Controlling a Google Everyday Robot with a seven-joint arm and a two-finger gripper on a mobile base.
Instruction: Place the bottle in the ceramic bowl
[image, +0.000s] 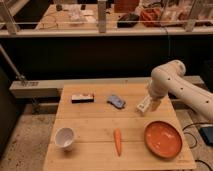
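Wooden tabletop (95, 125): one, pale planks, carrying six loose things.
Bottle (143, 106): one, small, white and oblong, tilted, at the right rear part of the tabletop, just behind the orange plate and right of the blue object.
End effector (152, 105): one, at the tip of the white arm, low over the right rear of the tabletop and right against the bottle; I cannot tell whether it is open or clamped on the bottle.
Robot arm (172, 82): one, white and rounded, reaching in from the right edge and bending down to the bottle.
Ceramic bowl (64, 138): one, white, upright, at the front left of the tabletop, well apart from the bottle, with nothing visible inside it.
Carrot (117, 142): one, orange, lying lengthwise near the front edge, between the ceramic bowl and the orange plate, touching neither.
Orange plate (163, 139): one, round, at the front right.
Black-and-white box (82, 98): one, flat, at the rear left.
Blue object (116, 101): one, small and lumpy, at the rear middle, between the black-and-white box and the bottle.
Total on the tabletop: one bottle, one bowl, one carrot, one plate, one box, one blue object.
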